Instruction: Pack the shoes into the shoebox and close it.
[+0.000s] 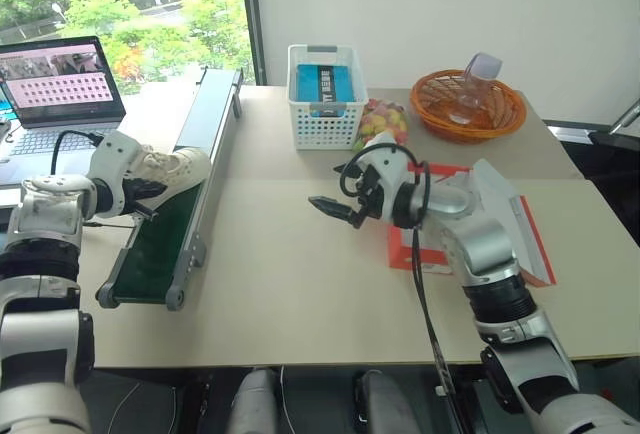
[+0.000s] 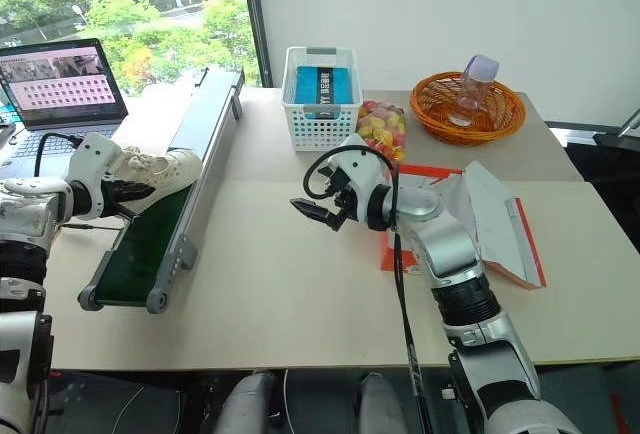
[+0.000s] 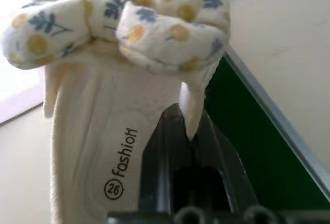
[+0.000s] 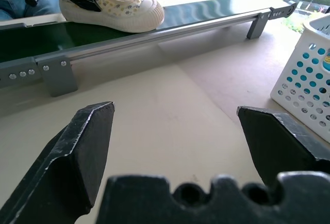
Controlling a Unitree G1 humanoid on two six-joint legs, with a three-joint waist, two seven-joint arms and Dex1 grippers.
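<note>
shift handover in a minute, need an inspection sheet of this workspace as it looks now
surface: beige table, with a green conveyor belt along its left side.
job's things: one cream shoe with a floral bow on the belt; open orange-red shoebox behind the right arm. Second shoe: nothing seen.
clutter: white mesh basket holding a blue box, bag of coloured sweets, orange wicker basket with a clear bottle.
grippers: left gripper has its jaws shut on the shoe's side edge; right gripper hovers over the table, jaws wide open, empty.
cables: black cable along the right arm; another at the left wrist.
surroundings: open laptop at left, window with trees, white wall.
</note>
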